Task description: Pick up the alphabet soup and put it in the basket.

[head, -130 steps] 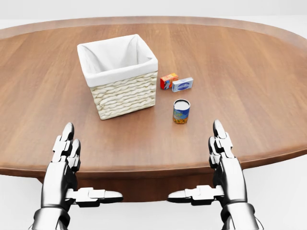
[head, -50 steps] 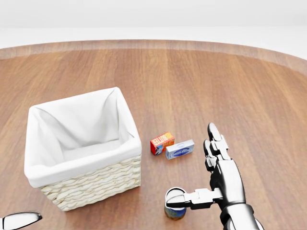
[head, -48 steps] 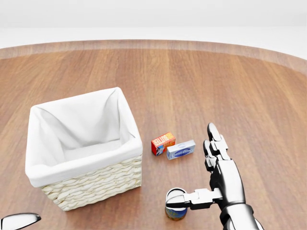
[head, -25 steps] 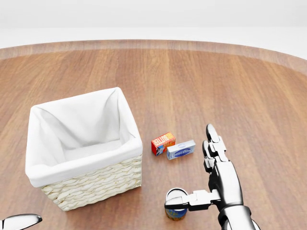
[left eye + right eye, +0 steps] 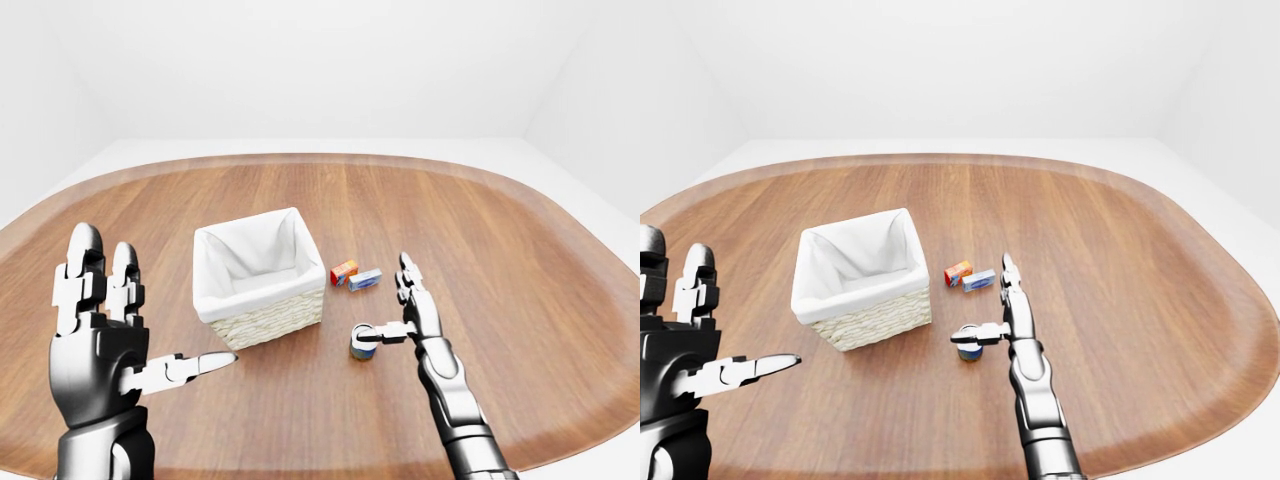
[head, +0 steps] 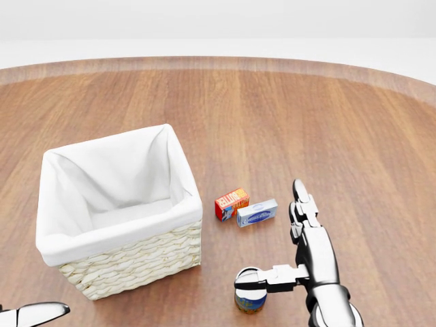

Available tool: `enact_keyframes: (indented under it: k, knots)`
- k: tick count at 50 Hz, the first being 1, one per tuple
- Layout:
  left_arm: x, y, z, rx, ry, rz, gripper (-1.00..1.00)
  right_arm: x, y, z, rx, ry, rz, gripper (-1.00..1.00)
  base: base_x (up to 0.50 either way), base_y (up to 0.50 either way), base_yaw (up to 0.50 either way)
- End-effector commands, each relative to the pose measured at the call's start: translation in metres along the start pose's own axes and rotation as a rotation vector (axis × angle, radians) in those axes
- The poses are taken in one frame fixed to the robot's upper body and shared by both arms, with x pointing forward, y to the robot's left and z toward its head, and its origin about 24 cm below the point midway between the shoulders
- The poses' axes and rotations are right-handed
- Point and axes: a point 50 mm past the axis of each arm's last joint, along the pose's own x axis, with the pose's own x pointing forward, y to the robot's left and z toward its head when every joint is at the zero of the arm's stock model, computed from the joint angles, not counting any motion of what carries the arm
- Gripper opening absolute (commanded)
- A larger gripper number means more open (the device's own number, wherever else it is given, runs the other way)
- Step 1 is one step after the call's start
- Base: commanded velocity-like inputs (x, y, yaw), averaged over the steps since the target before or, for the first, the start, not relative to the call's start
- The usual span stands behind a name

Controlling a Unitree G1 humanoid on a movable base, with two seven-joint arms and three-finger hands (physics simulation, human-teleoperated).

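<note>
Oval wooden bench [image 5: 520, 270] with lengthwise grain, small orange-red box [image 6: 231, 204] lying on it, small blue-and-white box [image 6: 257, 212] touching its right end in the head view, both slightly angled, white floor [image 5: 590, 195] and pale walls around the bench

Silver three-finger right hand [image 6: 300, 235]: arm stretched forward, fingers straight, thumb jutting sideways, spread wide. Silver three-finger left hand [image 5: 105, 335]: raised upright near the view's left, fingers splayed.
</note>
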Motion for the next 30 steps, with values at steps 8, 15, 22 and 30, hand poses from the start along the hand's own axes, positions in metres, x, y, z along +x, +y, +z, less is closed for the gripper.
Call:
enact_keyframes:
  k: [8,15,22,30]
  knots:
    - [0.002,0.0,-0.002,-0.002,0.001,0.001,1.0,0.011,-0.002,-0.019,-0.013,0.1,-0.017,1.0,0.0,0.0,0.0]
    - [0.003,-0.002,-0.003,-0.001,0.004,0.0,1.0,0.01,-0.003,-0.026,-0.02,0.128,-0.02,1.0,0.0,0.0,0.0]
    - [0.004,0.0,-0.002,-0.003,-0.001,0.003,1.0,0.01,-0.001,-0.05,-0.044,0.25,-0.024,1.0,0.0,0.0,0.0]
    - [0.005,0.0,-0.004,-0.005,0.004,0.001,1.0,0.009,-0.001,-0.052,-0.045,0.255,-0.023,1.0,0.0,0.0,0.0]
